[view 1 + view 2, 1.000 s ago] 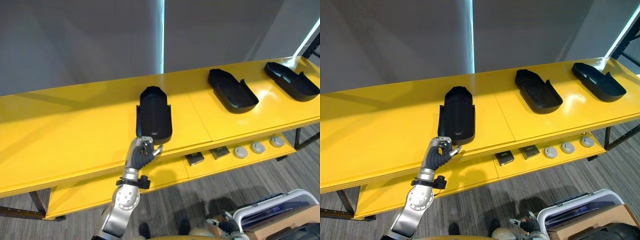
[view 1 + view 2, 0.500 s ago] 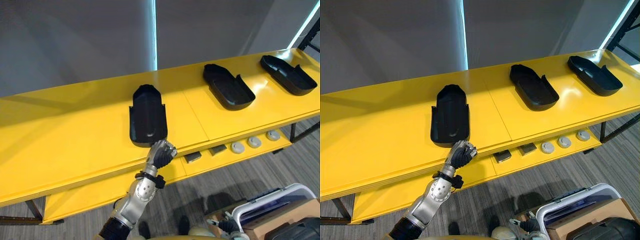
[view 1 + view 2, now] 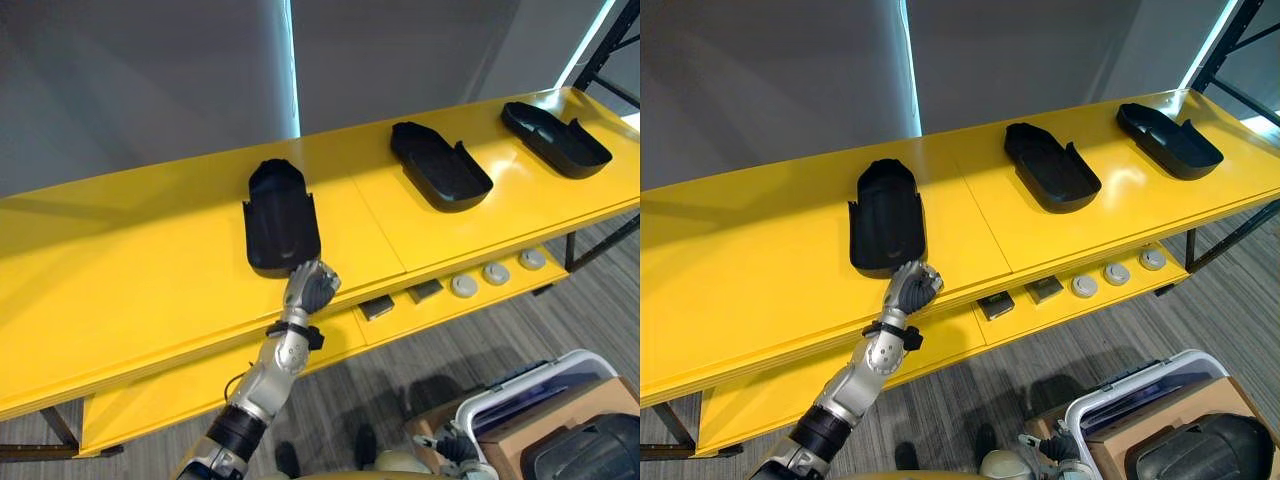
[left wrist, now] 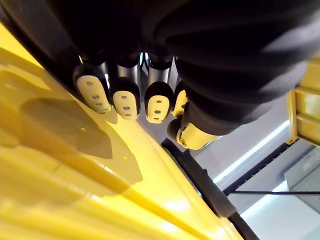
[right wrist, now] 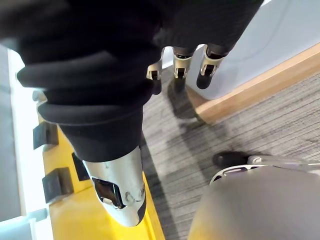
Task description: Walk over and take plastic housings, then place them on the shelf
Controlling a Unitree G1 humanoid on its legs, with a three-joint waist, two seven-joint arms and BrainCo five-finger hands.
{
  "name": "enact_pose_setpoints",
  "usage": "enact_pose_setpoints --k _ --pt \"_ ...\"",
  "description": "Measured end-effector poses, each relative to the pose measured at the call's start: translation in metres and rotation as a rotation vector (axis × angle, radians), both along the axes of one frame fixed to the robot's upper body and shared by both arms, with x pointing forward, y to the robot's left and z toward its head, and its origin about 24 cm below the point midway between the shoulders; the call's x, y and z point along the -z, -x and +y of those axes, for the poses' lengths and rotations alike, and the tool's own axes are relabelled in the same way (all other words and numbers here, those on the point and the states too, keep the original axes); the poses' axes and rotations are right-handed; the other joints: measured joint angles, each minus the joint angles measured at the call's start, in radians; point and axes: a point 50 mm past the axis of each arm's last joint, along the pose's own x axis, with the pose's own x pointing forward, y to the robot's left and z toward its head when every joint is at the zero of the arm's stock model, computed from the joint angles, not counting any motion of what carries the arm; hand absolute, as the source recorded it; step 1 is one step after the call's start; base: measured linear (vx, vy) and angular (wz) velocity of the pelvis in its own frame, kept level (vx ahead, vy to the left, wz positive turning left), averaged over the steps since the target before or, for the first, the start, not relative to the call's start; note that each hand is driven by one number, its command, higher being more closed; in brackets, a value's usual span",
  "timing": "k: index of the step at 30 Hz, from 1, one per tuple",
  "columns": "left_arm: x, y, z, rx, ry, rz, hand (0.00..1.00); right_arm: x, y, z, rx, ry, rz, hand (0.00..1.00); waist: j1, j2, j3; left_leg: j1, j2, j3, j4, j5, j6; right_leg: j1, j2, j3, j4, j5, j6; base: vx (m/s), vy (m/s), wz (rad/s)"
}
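The left hand point(image 3: 310, 287) is over the front edge of the yellow shelf point(image 3: 130, 260), right at the near end of the nearest plastic housing point(image 3: 282, 218). Its fingers are curled in toward the palm and nothing is held in them. From the head views the knuckles overlap the housing's near rim, and I cannot tell whether they touch it. In the left wrist view the fingertips point(image 4: 125, 97) sit in a row just above the yellow surface, with the thumb point(image 4: 192, 135) tucked beside them, and a dark edge runs just beyond.

Three housings lie open side up on the top board. A second housing point(image 3: 440, 165) is well to the right of the first, and a third housing point(image 3: 555, 133) is near the far right end.

On the lower shelf point(image 3: 150, 395) lie two dark square parts point(image 3: 376, 307) and three round grey discs point(image 3: 496, 273).

The right hand point(image 5: 207, 67) hangs low above the grey floor, its fingers relaxed and empty.
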Motion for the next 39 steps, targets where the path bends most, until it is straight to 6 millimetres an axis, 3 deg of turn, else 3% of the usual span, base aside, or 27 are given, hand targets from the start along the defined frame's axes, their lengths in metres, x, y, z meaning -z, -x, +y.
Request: enact_pose_setpoints --k 13,15,20,21,23,26,27,29,30,32,33,34,35,36,38,39 --pt "-0.006 -0.004 0.001 -0.01 0.038 -0.008 1.0 -0.002 -0.011 0.003 -0.003 -0.006 -0.027 0.0 -0.023 0.005 0.003 0.01 -0.004 -0.001 0.0 0.0 0.0 0.015 -0.004 -0.009 0.0 0.0 0.0 0.02 0.003 0.02" --pt "-0.019 -0.001 -0.001 0.005 0.091 -0.048 1.0 -0.002 -0.011 0.003 -0.003 -0.006 -0.029 0.0 -0.022 0.008 0.006 0.009 -0.004 -0.005 0.0 0.0 0.0 0.016 -0.004 -0.013 0.0 0.0 0.0 -0.04 0.004 0.04" --pt "-0.094 0.025 -0.01 0.136 0.343 -0.363 1.0 -0.001 -0.006 -0.003 -0.002 0.009 -0.009 0.0 -0.011 0.02 0.012 0.005 -0.009 -0.041 0.0 -0.002 -0.002 0.022 -0.008 -0.024 0.0 -0.003 0.003 -0.02 0.01 0.12" --pt "-0.117 0.036 -0.005 0.16 0.414 -0.468 1.0 0.001 -0.002 -0.006 -0.002 0.015 0.011 0.0 0.006 0.023 0.013 0.008 -0.009 -0.044 0.0 0.0 0.001 0.026 -0.009 -0.026 0.0 -0.002 0.003 0.01 0.008 0.1" --pt "-0.138 0.051 0.013 0.134 0.507 -0.601 1.0 0.002 0.002 -0.008 -0.002 0.018 0.033 0.0 0.007 0.027 0.012 0.009 -0.01 -0.062 0.0 0.001 0.001 0.032 -0.01 -0.045 0.009 -0.007 0.002 0.03 0.008 0.23" --pt "-0.153 0.068 0.072 -0.095 0.629 -0.78 1.0 0.005 0.008 -0.009 0.003 0.017 0.062 0.0 0.015 0.027 0.013 0.023 -0.012 -0.087 0.001 0.001 0.002 0.057 -0.01 -0.068 0.01 -0.016 0.0 0.02 0.004 0.26" --pt "-0.152 0.074 0.099 -0.219 0.694 -0.843 1.0 0.006 0.012 -0.01 0.006 0.018 0.08 0.0 0.032 0.027 0.012 0.028 -0.013 -0.099 0.001 0.001 0.001 0.068 -0.011 -0.077 0.013 -0.024 0.0 0.0 0.0 0.26" --pt "-0.142 0.09 0.14 -0.431 0.747 -0.907 1.0 0.007 0.015 -0.012 0.007 0.023 0.096 0.0 0.064 0.026 0.012 0.022 -0.013 -0.116 0.0 0.001 0.001 0.069 -0.011 -0.093 0.029 -0.038 -0.001 -0.01 -0.001 0.28" --pt "-0.136 0.096 0.151 -0.494 0.75 -0.912 1.0 0.007 0.015 -0.012 0.009 0.023 0.098 0.0 0.066 0.025 0.012 0.021 -0.013 -0.127 0.0 0.001 0.001 0.073 -0.012 -0.104 0.03 -0.041 -0.001 0.0 -0.004 0.4" --pt "-0.102 0.115 0.186 -0.74 0.75 -0.843 1.0 0.008 0.018 -0.013 0.021 0.024 0.109 0.0 0.089 0.022 0.011 0.024 -0.015 -0.153 0.0 0.001 0.001 0.084 -0.013 -0.128 0.042 -0.058 0.0 0.02 -0.005 0.37" --pt "-0.091 0.12 0.193 -0.796 0.756 -0.807 1.0 0.008 0.019 -0.014 0.027 0.024 0.109 0.0 0.095 0.021 0.01 0.024 -0.014 -0.156 0.0 0.001 0.001 0.084 -0.013 -0.131 0.046 -0.061 -0.001 0.02 -0.002 0.19" --pt "-0.06 0.131 0.207 -0.93 0.761 -0.687 1.0 0.008 0.017 -0.014 0.032 0.023 0.105 0.0 0.122 0.018 0.008 0.024 -0.013 -0.157 0.0 0.003 0.002 0.086 -0.012 -0.135 0.049 -0.063 -0.003 0.01 -0.002 0.12" --pt "-0.046 0.134 0.211 -0.977 0.758 -0.623 1.0 0.007 0.016 -0.013 0.032 0.023 0.097 0.0 0.128 0.017 0.008 0.024 -0.013 -0.156 0.0 0.005 0.004 0.087 -0.013 -0.138 0.051 -0.065 -0.005 0.01 -0.001 0.15" --pt "-0.022 0.14 0.217 -1.046 0.763 -0.509 0.0 0.005 0.012 -0.013 0.032 0.022 0.078 0.0 0.133 0.017 0.008 0.027 -0.013 -0.156 0.0 0.006 0.004 0.09 -0.014 -0.143 0.058 -0.069 -0.006 0.0 0.005 0.15" --pt "0.039 0.158 0.221 -1.176 0.788 -0.176 0.0 0.0 -0.002 -0.006 0.021 0.01 0.017 0.0 0.145 0.005 0.0 0.034 -0.011 -0.155 0.0 0.005 0.004 0.09 -0.017 -0.146 0.077 -0.083 -0.005 -0.01 0.009 0.07" --pt "0.053 0.163 0.22 -1.194 0.79 -0.091 0.0 -0.002 -0.006 -0.003 0.016 0.004 0.001 0.0 0.145 0.001 -0.003 0.037 -0.011 -0.154 0.0 0.005 0.004 0.091 -0.018 -0.147 0.082 -0.086 -0.004 0.0 0.0 0.0"
